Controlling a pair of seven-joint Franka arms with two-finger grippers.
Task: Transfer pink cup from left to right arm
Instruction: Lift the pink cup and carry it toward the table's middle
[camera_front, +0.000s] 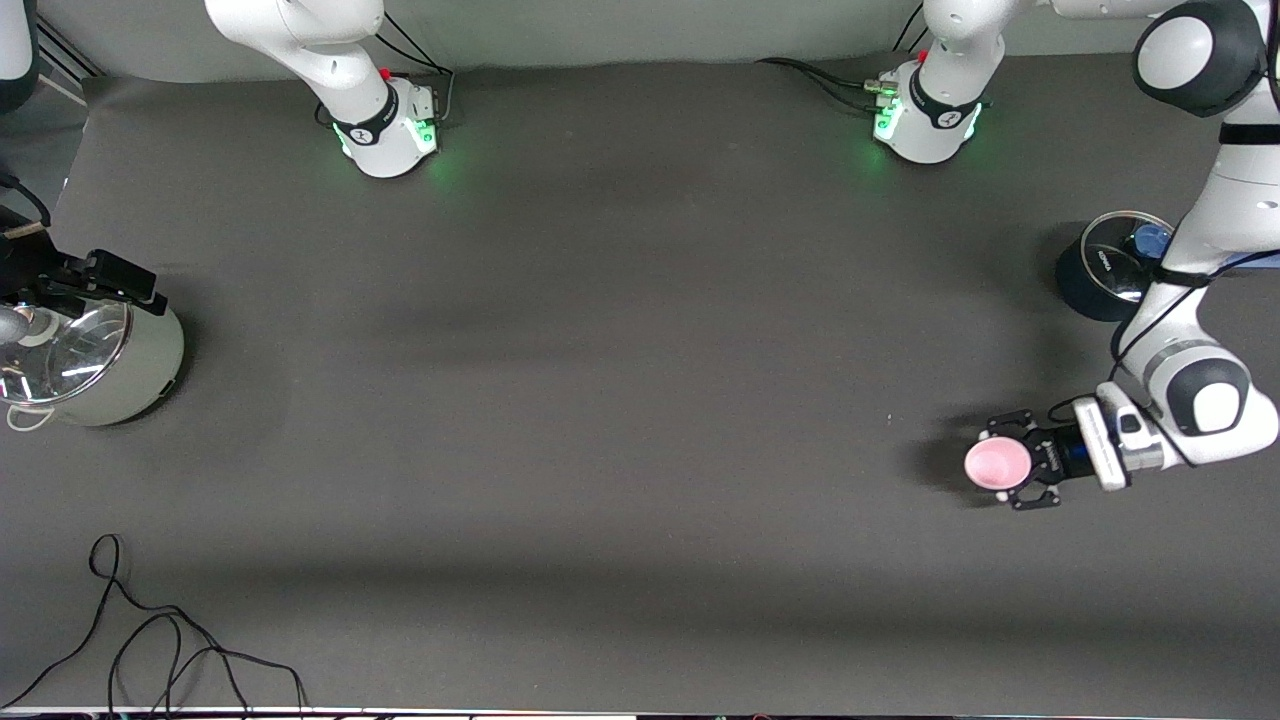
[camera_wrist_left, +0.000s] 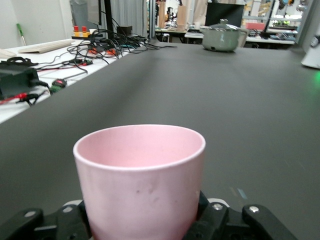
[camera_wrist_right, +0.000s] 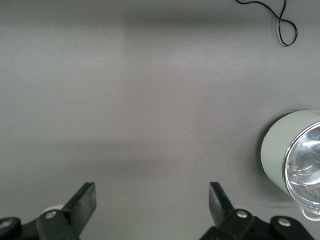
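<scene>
Here the left gripper (camera_front: 1012, 462) is clamped on the small pale-pink tapered plastic cup (camera_front: 997, 463), upright above the dark grey table (camera_front: 600, 400) toward the left arm's end. The right gripper (camera_wrist_right: 152, 202) hangs with fingers spread wide, empty, above the table beside the grey-green glass-lidded pot (camera_front: 95, 365).

The pink cup (camera_wrist_left: 140, 180) is running off the left wrist view's edge, its base unseen. The left gripper's (camera_front: 1008, 464) fingers are hiding against its sides. The lidded steel pot (camera_front: 85, 365) is being cropped in the front view, the black right gripper (camera_front: 85, 280) covering its rim.
</scene>
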